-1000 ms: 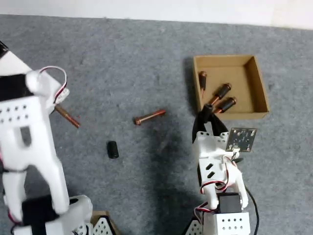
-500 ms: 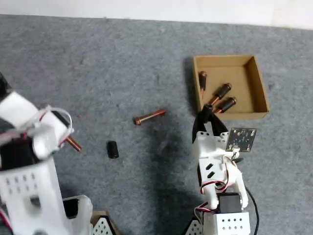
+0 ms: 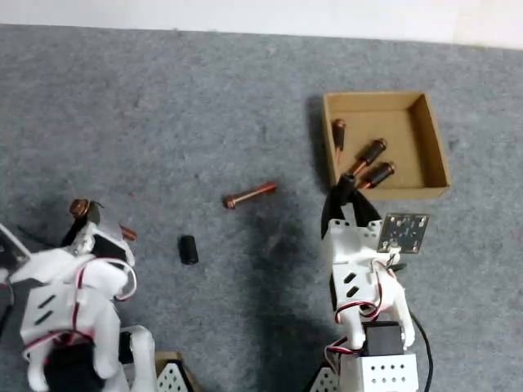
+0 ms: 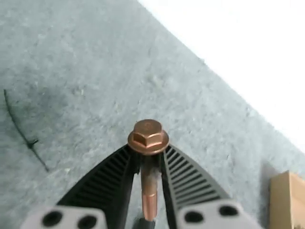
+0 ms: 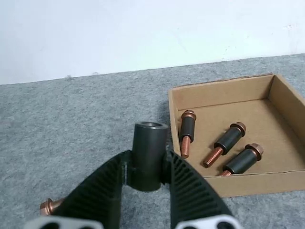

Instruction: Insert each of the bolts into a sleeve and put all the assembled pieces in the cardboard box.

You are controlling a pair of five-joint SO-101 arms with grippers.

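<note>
Bolt (image 4: 148,138) copper, hex-headed, sleeve (image 5: 149,155) black cylinder

On my feed I see a copper-coloured bolt (image 4: 148,137) between black ribbed fingers (image 4: 107,179), a dull black sleeve (image 5: 149,155), a tan cardboard box (image 5: 224,93), speckled grey matting (image 3: 204,106) and white arm shells (image 3: 359,269) with red, black and white wires (image 3: 359,312)
</note>
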